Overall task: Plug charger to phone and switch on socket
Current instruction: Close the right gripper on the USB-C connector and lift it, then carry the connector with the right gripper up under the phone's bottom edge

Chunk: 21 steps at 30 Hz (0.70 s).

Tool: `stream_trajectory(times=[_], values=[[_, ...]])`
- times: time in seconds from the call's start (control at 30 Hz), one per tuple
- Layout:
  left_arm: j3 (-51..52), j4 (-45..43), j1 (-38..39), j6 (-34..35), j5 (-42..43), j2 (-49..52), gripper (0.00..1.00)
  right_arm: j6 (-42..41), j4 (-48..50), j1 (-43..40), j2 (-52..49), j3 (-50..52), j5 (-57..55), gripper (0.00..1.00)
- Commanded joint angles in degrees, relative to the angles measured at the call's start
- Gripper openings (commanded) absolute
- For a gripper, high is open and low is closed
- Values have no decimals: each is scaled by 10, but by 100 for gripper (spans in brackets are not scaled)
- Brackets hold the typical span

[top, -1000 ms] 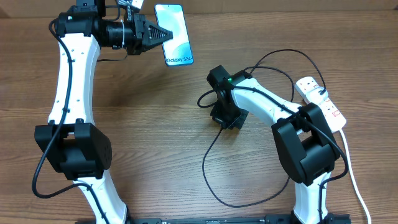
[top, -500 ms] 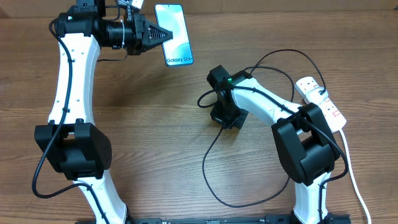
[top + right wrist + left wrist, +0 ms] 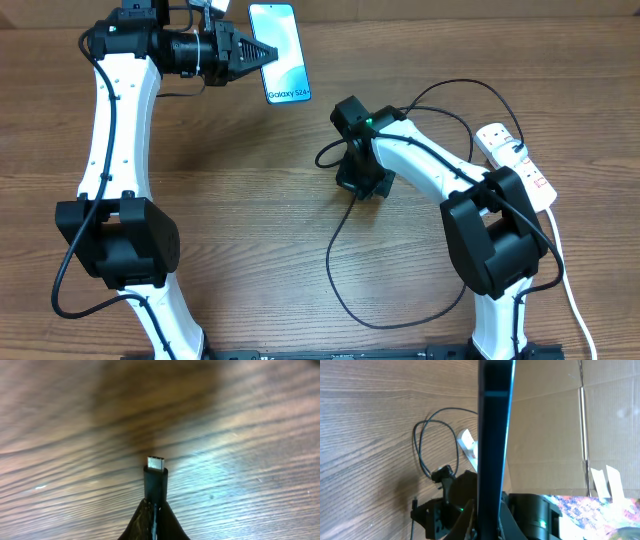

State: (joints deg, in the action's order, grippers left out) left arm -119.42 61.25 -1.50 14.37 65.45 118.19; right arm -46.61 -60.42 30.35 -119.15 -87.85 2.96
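My left gripper [image 3: 258,55] is shut on the phone [image 3: 279,52], a slim smartphone with a light blue screen and "Galaxy" text, held at the table's far edge. In the left wrist view the phone [image 3: 494,435] shows edge-on between the fingers. My right gripper [image 3: 362,186] is shut on the charger's black connector tip [image 3: 155,477], whose metal plug sticks out above the fingers. The thin black charger cable [image 3: 338,270] loops over the table toward the socket [image 3: 515,160], a white power strip with red switches at the right edge.
The power strip's thick white cord [image 3: 565,275] runs down the right side. A cardboard wall [image 3: 550,425] stands behind the table. The right arm also shows in the left wrist view [image 3: 450,505].
My right gripper has shifted slightly up and left with the connector, toward the phone. The left gripper and phone have not moved.
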Motion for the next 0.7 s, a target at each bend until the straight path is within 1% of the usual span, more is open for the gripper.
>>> stream_trajectory(times=[0.0,0.07,0.23,0.3,0.47,0.67], values=[[-13,-11,3,-15,37,-12,4,46,2,-5,66,-25,-4,4],[-13,-21,3,-15,39,-12,5,64,1,-5,100,-25,-3,4],[-13,-76,3,-8,96,-12,4,126,-17,0,170,-25,-2,4],[-13,-92,4,-2,100,-12,4,153,-27,6,193,-25,-2,4],[-13,-94,14,-16,94,-12,4,212,-26,37,247,-26,4,4],[-13,-92,42,-47,94,-12,4,245,-3,67,299,-27,3,4]])
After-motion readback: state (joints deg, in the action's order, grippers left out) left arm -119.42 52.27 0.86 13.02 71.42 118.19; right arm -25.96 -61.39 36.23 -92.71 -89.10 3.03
